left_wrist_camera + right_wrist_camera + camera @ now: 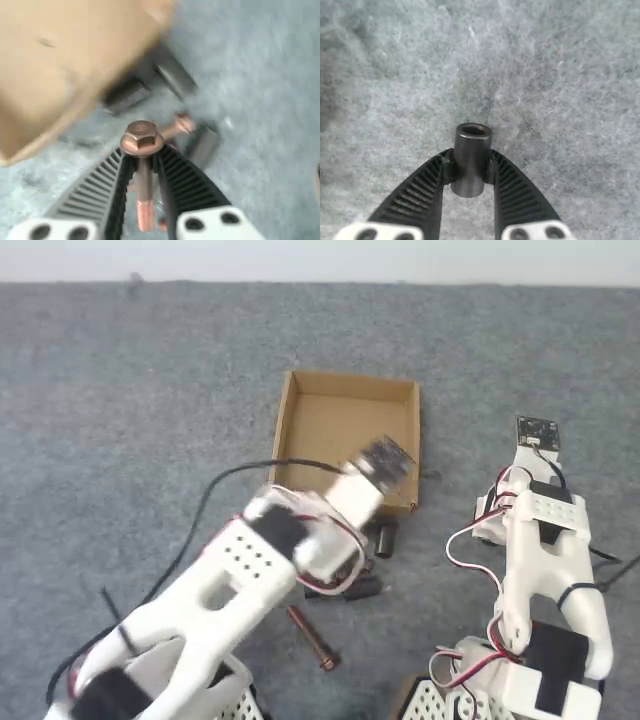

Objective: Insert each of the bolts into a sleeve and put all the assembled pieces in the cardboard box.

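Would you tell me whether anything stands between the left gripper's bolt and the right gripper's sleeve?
Yes, something does. The left gripper holds the bolt, the right gripper holds the sleeve with its bore open, and a loose black sleeve lies between them in the high view.

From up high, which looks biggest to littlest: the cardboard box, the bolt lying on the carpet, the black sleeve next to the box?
1. cardboard box, biggest by far
2. bolt, long but thin
3. black sleeve, shorter but thicker
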Controlling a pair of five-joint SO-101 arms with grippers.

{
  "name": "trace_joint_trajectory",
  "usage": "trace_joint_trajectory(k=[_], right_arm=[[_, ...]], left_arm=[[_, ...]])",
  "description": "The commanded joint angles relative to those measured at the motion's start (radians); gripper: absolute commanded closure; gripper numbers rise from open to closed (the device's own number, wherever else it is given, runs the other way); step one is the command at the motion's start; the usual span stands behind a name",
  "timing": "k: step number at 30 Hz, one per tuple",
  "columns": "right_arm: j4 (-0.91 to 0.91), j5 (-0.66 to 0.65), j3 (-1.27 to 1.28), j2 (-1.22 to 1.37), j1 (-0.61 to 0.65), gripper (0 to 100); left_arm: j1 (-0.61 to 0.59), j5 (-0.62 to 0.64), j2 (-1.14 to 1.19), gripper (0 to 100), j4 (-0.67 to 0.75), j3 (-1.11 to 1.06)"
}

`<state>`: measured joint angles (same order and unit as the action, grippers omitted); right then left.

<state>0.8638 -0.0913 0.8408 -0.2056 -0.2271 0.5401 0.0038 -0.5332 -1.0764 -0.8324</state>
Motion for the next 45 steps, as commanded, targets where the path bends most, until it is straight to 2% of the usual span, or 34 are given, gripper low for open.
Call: trace_joint_trajectory(k=[1,6,10,16,19,26,34,42,45], right_arm=[[-0.002,0.008,-0.058,-0.010,-0.005,99.2],[-0.005,0.011,-0.058,-0.010,0.005,99.2],[-0.016,0.012,-0.060,-0.013,0.077,99.2],[-0.116,0.005,-0.068,-0.018,0.225,99.2],[-0.199,0.005,-0.091,-0.018,0.257,99.2],[-0.479,0.005,-0.117,-0.008,0.295,99.2],[-0.929,0.006,-0.118,0.013,0.305,99.2],[-1.392,0.006,-0.121,0.237,0.394,99.2],[-1.555,0.006,-0.120,0.314,0.412,99.2]], left_arm=[[-0.144,0.057,-0.112,99,0.110,-0.012],[-0.351,0.129,-0.132,99,0.342,-0.101],[-0.466,0.176,-0.132,99,0.563,-0.209],[-0.529,0.184,-0.140,99,0.726,-0.325],[-0.559,0.184,-0.140,99,0.787,-0.354],[-0.657,0.187,-0.133,99,0.819,-0.366],[-0.663,0.187,-0.133,99,0.821,-0.380],[-0.664,0.184,-0.132,99,0.825,-0.381],[-0.663,0.184,-0.130,99,0.895,-0.414]])
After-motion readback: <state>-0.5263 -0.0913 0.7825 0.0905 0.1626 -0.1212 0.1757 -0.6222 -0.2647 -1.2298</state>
